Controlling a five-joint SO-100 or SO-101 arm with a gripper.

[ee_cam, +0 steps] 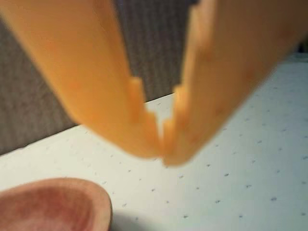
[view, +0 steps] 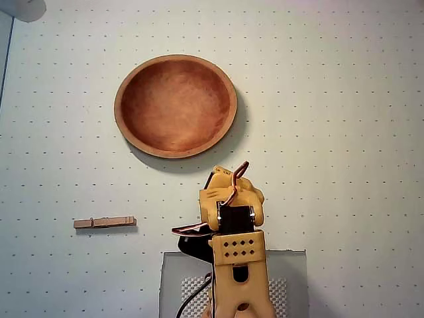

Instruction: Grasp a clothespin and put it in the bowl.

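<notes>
We see our claw point(ee_cam: 162, 150) closed, empty, above the table point(view: 344, 132), well apart from pin point(view: 105, 222) and bowl point(view: 175, 106).

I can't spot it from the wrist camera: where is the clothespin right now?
In the overhead view the clothespin lies flat on the dotted table, lower left, below the bowl and left of the arm.

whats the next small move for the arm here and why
Probably open the gripper and swing it toward the clothespin. In the wrist view its fingertips meet with nothing between them, and in the overhead view the clothespin lies flat on the table, left of the arm, while the bowl is empty.
</notes>
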